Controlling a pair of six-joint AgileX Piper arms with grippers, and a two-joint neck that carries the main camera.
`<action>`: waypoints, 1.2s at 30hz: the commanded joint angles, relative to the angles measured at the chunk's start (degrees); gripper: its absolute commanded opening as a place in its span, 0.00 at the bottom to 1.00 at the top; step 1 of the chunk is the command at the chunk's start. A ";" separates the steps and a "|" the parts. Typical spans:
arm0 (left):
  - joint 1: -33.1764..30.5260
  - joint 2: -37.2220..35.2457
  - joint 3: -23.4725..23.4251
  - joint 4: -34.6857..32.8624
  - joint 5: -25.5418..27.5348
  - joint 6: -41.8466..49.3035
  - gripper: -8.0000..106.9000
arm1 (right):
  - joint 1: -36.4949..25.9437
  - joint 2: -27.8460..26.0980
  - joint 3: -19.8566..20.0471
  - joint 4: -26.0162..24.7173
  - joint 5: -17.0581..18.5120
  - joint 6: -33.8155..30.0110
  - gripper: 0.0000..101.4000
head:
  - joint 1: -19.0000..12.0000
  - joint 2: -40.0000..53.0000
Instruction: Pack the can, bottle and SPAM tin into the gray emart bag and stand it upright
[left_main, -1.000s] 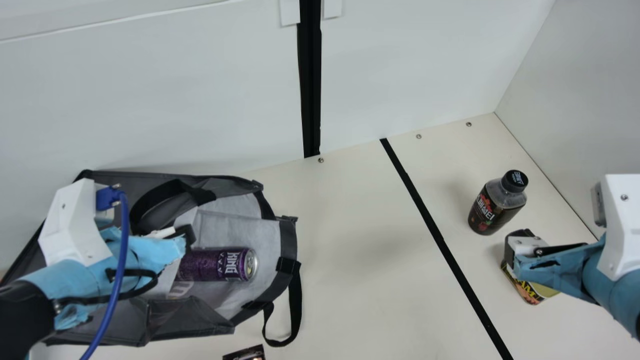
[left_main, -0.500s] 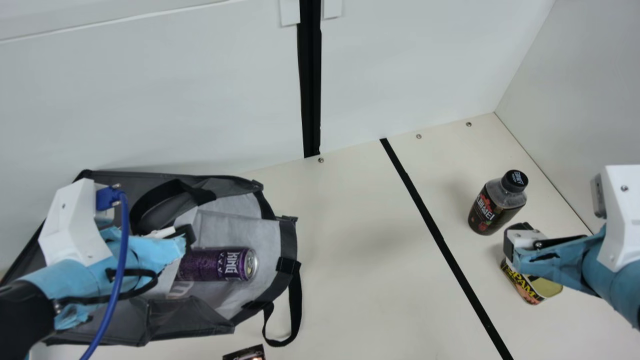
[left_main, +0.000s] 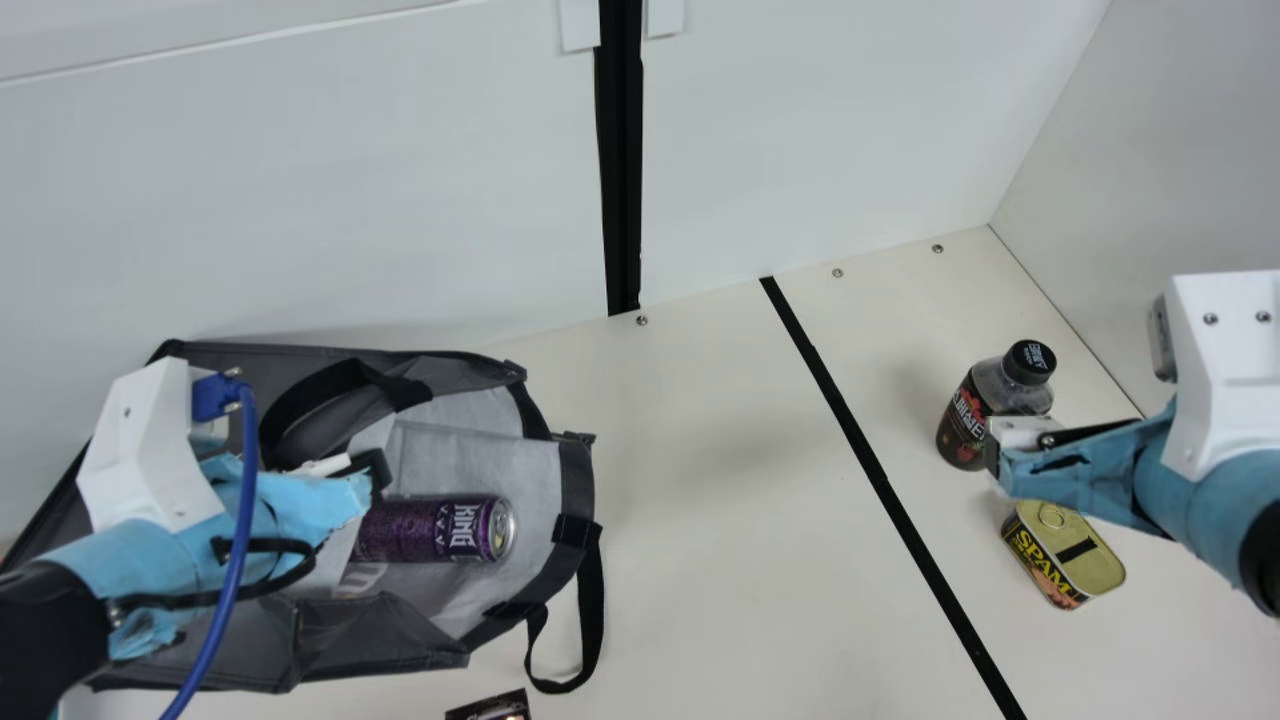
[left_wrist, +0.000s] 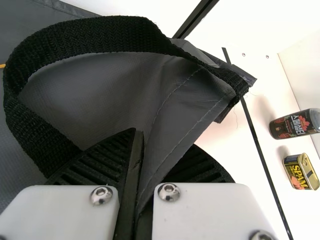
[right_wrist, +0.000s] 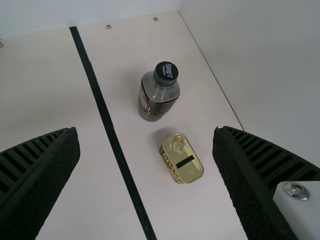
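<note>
Near the right edge of the worktop (left_main: 760, 560), the SPAM tin (left_main: 1090, 570) lies on its broad side with its ring-pull face up, and the bottle (left_main: 968, 418) stands just behind it, nearer the back right corner. Picking up one of these seems to be our step in hand; which one, we cannot tell. For the bottle, we'd do well to centre over the cap, come down with a finger either side, and squeeze at the body below the shoulder, clear of the tin. For the tin, we'd line up across its narrower width and go low, so the pads meet its side walls rather than the ring pull.

Our right gripper (right_wrist: 146, 130) is spread wide above the pair, with nothing between its fingers. Our left gripper (left_wrist: 152, 145) is pinched together on a fold of the gray emart bag (left_main: 575, 490), beside a handle strap. That bag lies on its side toward the worktop's left edge, mouth facing the middle, and the can (left_main: 430, 528) rests lengthwise inside near that mouth. It could roll out if the fabric is tugged, so we should keep the left grip steady while loading, then tip the bag upright gently.
</note>
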 joint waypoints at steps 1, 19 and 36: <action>0.00 0.00 0.00 0.00 0.00 0.00 0.00 | 0.11 0.67 -0.53 0.09 0.07 0.11 0.94 | -1.30 -0.14; 0.00 0.00 0.00 0.00 0.00 0.00 0.00 | -3.96 7.20 -5.64 3.97 0.07 -3.45 0.94 | -1.30 -0.14; 0.00 0.00 0.00 0.00 0.00 0.00 0.00 | -11.29 13.86 -10.56 10.12 0.07 -10.54 0.94 | -1.30 -0.14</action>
